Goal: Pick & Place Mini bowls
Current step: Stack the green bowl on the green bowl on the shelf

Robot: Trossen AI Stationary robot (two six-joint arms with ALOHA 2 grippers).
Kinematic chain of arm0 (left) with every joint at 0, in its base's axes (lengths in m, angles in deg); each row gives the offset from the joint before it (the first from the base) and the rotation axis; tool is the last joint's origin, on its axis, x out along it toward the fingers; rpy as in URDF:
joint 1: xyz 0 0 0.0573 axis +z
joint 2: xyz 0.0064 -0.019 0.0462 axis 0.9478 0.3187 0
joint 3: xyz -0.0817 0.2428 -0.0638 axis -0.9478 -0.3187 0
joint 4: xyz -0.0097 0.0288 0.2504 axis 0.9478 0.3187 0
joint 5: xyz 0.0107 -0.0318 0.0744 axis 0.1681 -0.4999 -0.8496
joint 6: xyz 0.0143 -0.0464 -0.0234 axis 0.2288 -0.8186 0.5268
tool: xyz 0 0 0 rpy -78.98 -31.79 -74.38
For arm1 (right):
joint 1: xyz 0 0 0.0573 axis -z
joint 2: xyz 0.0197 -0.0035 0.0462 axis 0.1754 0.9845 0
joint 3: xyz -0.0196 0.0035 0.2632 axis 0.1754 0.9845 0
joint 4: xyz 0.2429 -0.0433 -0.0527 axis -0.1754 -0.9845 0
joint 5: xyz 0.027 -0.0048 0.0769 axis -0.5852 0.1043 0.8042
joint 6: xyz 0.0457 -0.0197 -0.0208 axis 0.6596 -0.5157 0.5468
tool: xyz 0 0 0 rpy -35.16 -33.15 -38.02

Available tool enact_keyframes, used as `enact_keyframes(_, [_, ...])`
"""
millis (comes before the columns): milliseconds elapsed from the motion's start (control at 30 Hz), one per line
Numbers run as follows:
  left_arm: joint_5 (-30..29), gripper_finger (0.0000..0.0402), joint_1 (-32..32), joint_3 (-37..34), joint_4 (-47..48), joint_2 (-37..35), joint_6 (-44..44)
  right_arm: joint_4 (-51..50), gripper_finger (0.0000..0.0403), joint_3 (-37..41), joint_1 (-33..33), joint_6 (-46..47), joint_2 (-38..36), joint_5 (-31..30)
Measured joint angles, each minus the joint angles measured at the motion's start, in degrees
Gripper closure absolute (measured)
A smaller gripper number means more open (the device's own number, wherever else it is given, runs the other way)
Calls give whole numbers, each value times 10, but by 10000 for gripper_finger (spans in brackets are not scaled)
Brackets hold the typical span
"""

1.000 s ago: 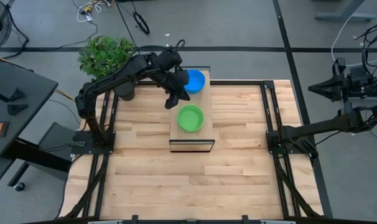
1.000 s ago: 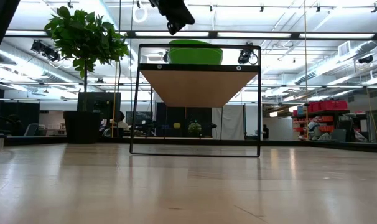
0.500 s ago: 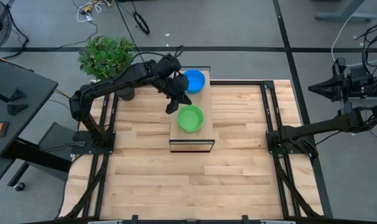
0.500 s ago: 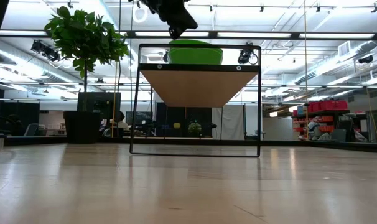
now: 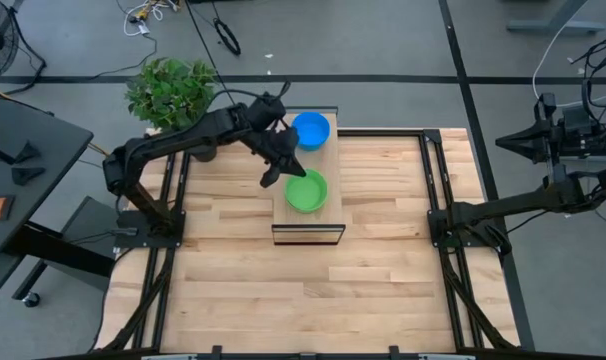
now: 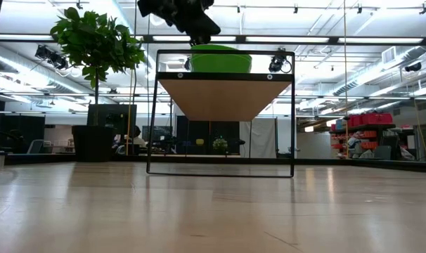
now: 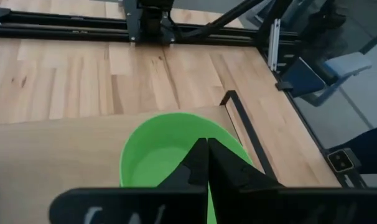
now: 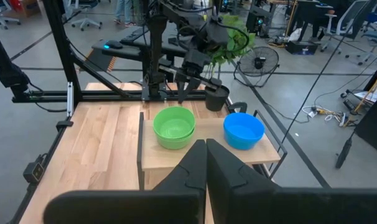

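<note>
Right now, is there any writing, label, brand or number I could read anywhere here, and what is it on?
None can be read.
Green bowl, blue bowl, wooden stand: plain, no markings.
Left gripper: faint pale marks on its body, too blurred to read.

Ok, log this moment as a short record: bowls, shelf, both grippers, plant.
green bowls: stack on the raised shelf, near end
blue bowls: stack on the shelf's far end
left gripper: shut, empty, above the green stack's left edge
right gripper: shut, parked off the table's right side
plant: beyond the far-left corner
</note>
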Motion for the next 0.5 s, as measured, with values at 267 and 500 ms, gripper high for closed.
enact_keyframes(267, [0,401,0,-7,9,-1,25,0,396,0,0,0,0,0])
enact_keyframes(500, [-17,401,1,-7,39,-1,46,0,396,0,0,0,0,0])
